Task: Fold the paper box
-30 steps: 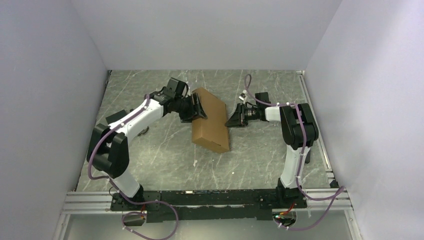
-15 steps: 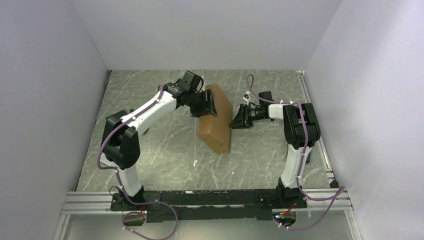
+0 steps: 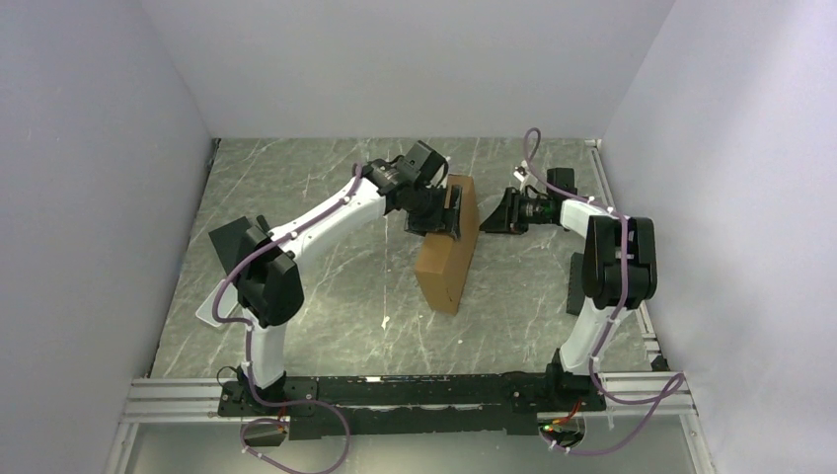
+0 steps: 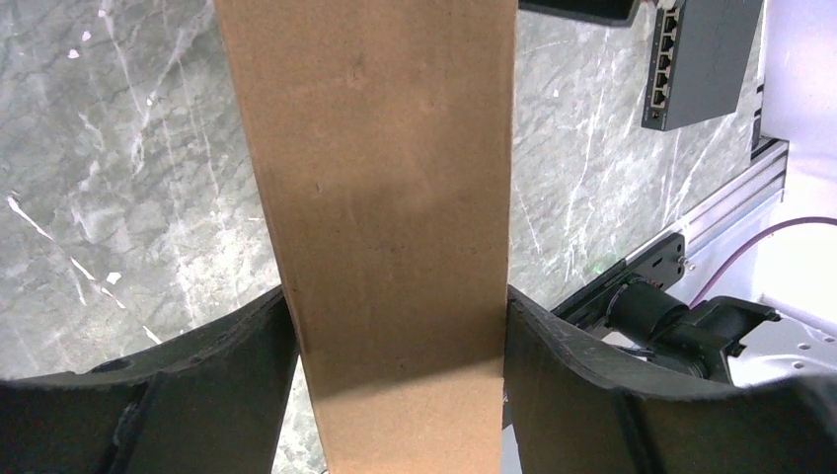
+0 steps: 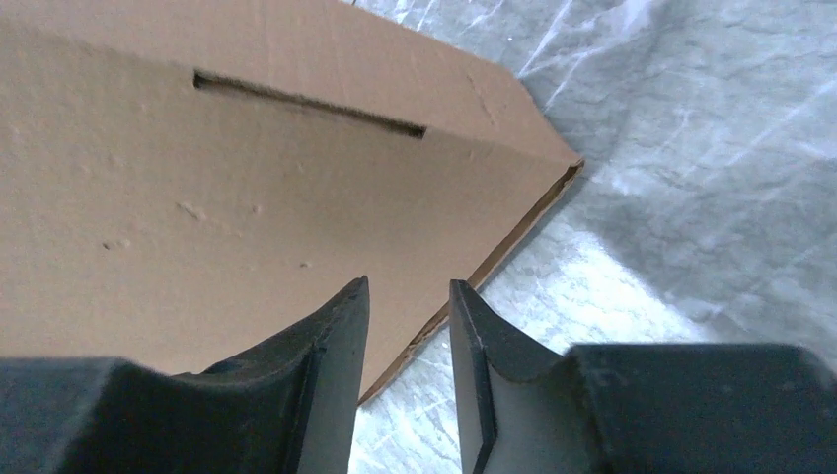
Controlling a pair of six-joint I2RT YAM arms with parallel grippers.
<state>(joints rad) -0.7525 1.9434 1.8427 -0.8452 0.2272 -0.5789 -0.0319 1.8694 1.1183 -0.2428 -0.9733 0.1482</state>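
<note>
1. since the earlier frame, the paper box [image 3: 449, 247] was tipped onto its edge on the table [image 3: 326, 286].
2. it is clamped by the left gripper [image 3: 449, 211], to be kept upright.
3. the right gripper [image 3: 489, 221], slightly parted and empty, is held just beside it.

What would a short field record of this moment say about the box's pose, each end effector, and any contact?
box: paper box, closed into a shallow shape and tipped up on an edge
support: its near end looks to rest on the table
left end effector: clamped across the box's thin side, one finger on each broad face
right end effector: close to the box's right face, jaws slightly apart, nothing between them
right contact: cannot tell
</note>
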